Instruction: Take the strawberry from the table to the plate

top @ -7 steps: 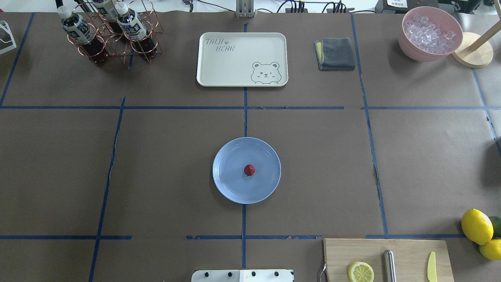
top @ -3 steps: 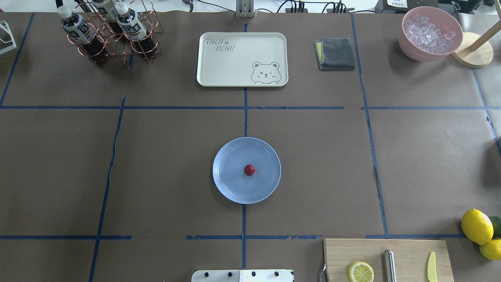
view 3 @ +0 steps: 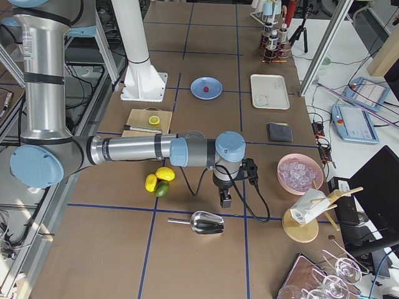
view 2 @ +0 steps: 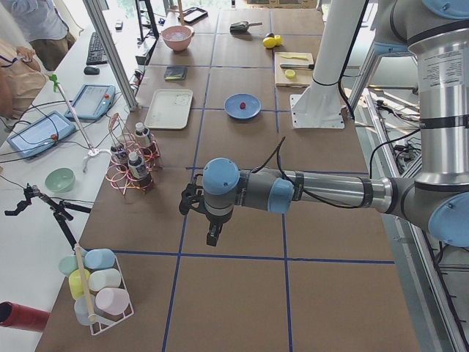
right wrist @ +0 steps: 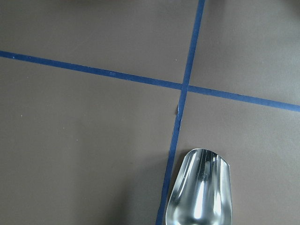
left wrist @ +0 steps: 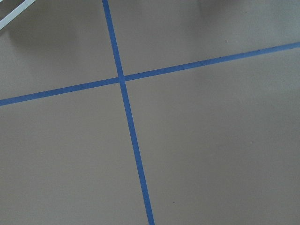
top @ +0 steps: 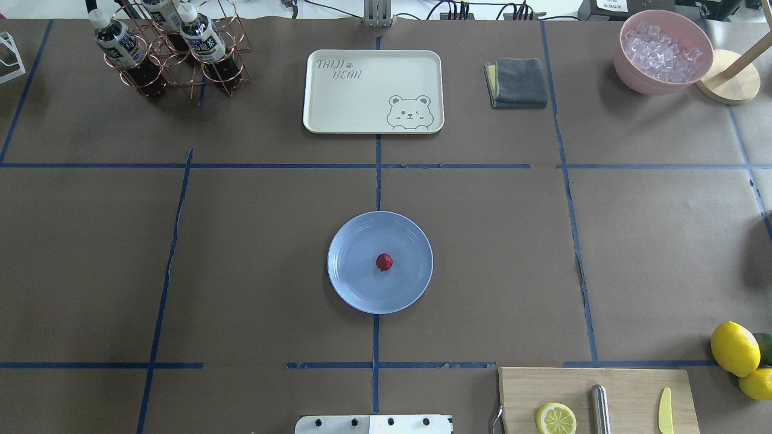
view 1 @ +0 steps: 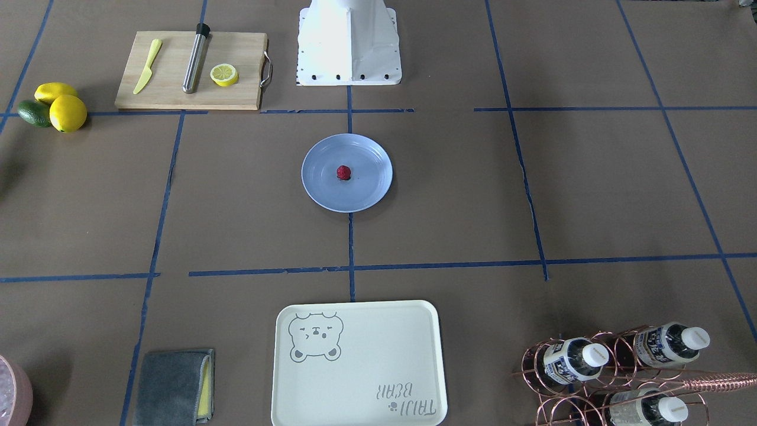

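I find the strawberry [top: 384,261] resting on the plate [top: 356,286], just 3 o'clock of its centre in the overhead view. The left gripper [view 2: 212,236] and right gripper [view 3: 223,200] hang over the table [top: 241,253], well apart from the plate. I cannot tell whether either is open or closed.

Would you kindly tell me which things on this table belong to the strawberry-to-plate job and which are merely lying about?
Belong to the job:
strawberry, already lying on the plate
blue plate

Just lying about:
bear tray
grey cloth
pink bowl of ice
bottles
cutting board
lemons
metal scoop
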`<state>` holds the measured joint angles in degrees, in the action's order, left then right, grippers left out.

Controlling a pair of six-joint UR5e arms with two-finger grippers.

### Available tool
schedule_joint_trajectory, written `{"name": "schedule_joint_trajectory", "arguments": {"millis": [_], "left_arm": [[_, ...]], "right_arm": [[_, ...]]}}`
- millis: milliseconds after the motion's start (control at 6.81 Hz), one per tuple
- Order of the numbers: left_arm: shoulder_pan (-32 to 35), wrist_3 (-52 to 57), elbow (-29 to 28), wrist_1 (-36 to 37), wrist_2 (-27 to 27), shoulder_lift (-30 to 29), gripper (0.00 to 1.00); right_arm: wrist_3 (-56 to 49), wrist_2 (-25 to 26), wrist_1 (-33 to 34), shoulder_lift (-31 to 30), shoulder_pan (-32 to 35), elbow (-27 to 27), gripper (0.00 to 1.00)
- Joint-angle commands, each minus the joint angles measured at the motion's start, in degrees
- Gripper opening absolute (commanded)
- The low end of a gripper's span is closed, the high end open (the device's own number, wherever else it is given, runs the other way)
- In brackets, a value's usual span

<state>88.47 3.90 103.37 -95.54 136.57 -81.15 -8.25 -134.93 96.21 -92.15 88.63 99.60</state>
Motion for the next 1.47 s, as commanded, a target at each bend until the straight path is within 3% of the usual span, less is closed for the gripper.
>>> {"name": "schedule_joint_trajectory", "arguments": {"millis": [0, 147, 294, 1321], "left_arm": [[-0.93, 0.23, -0.62, -2.35, -3.77, 0.11, 1.0], [-0.93, -0.03, -1.06, -2.8, -3.6, 0.11, 1.0], [-1.02, 0.31, -1.15, -2.72, -3.51, 0.2, 1.0], [-0.93, 0.49, -2.73, -5.27, -1.57, -1.2, 1.0]], "right_arm": [[0.51, 1.06, 2.12, 0.39, -2.92, 2.07, 1.0], [0.52, 3.42, 7.19, 1.78, -2.77, 4.35, 1.0], [0.43, 3.8, 7.94, 0.75, -2.76, 5.85, 1.0], [-1.95, 1.51, 7.42, -1.72, -2.24, 5.95, 1.0]]}}
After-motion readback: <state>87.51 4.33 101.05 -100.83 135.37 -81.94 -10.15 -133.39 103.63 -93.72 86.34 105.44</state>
